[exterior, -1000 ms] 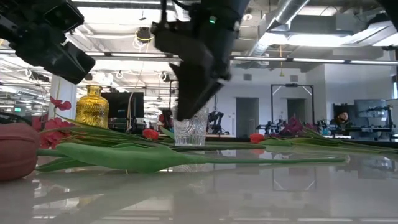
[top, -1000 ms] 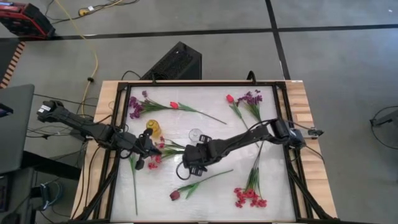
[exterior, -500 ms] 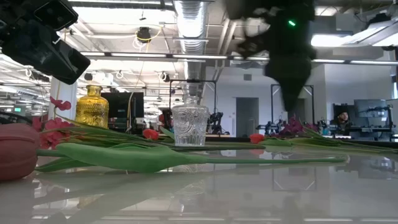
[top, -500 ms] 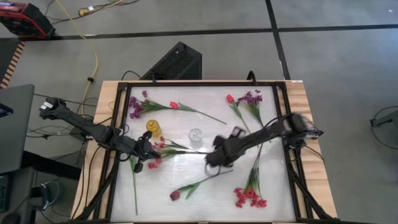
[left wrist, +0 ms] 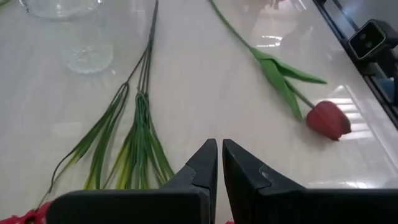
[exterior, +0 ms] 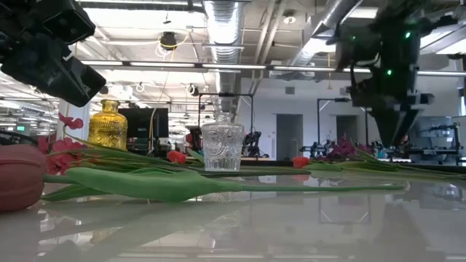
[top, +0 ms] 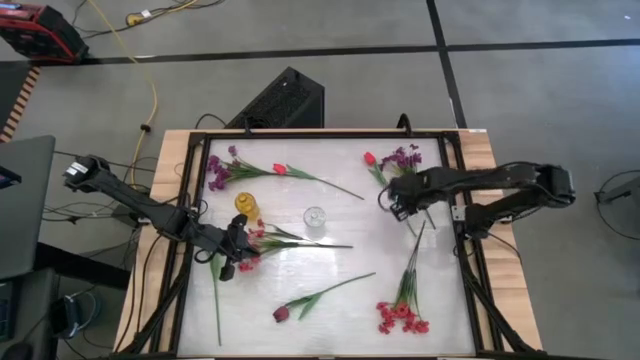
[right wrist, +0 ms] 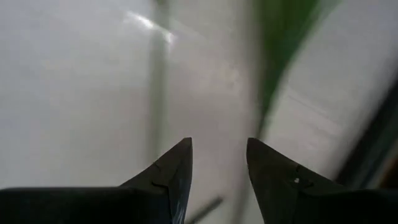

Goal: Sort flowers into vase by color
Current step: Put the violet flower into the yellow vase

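A: What's on the left?
B: The left hand hangs low over a red-pink spray, fingers pressed together, nothing between them.
A: Centre?
B: The amber vase, the clear vase, a maroon tulip on the tabletop.
A: Right?
B: The right hand floats beside the purple spray, fingers apart, empty.

blurred: green stem, right wrist view | cut off: maroon tulip, clear vase

Glossy white desk bearing scattered long-stemmed artificial flowers, clear glass vase and amber glass vase.
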Motion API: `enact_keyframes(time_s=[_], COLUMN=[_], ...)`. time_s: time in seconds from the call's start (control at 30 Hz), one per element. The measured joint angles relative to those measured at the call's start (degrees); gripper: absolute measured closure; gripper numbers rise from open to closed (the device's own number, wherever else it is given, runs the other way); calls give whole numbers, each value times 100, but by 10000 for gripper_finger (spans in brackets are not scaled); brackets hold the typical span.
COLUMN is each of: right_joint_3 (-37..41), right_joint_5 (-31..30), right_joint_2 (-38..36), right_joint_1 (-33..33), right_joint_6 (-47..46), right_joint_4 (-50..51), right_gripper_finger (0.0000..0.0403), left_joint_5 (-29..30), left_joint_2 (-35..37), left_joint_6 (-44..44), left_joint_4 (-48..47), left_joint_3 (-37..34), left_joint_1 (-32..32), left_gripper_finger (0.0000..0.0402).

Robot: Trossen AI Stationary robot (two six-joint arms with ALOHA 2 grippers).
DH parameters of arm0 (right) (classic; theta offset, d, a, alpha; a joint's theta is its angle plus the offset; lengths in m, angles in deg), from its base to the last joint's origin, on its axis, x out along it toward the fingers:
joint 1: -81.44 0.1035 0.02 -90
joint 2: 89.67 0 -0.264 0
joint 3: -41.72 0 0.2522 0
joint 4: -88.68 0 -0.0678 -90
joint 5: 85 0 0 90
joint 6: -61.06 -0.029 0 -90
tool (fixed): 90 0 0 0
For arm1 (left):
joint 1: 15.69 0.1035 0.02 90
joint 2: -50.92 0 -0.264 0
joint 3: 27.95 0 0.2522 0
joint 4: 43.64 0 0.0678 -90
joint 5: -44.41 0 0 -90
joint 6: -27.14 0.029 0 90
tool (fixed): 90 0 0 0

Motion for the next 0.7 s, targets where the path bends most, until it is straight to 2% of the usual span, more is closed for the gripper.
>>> enact_keyframes(time_s=[0.2, 0.53, 0.7], right_joint_3=[185, 319, 319], right_joint_5=[14, 245, 510], right_joint_2=[44, 182, 671], right_joint_1=[-939, -1748, -2037], right_joint_6=[922, 1633, 1852], right_joint_4=[-108, -695, -936], right_gripper_finger=[225, 225, 225], left_joint_5=[1, 134, 134], left_joint_2=[3, 1, 1], left_joint_6=[-4, 93, 120], left_joint_4=[164, 160, 122], left_joint_3=[0, 0, 0], left_joint_1=[0, 0, 0], left_gripper_finger=[388, 388, 388])
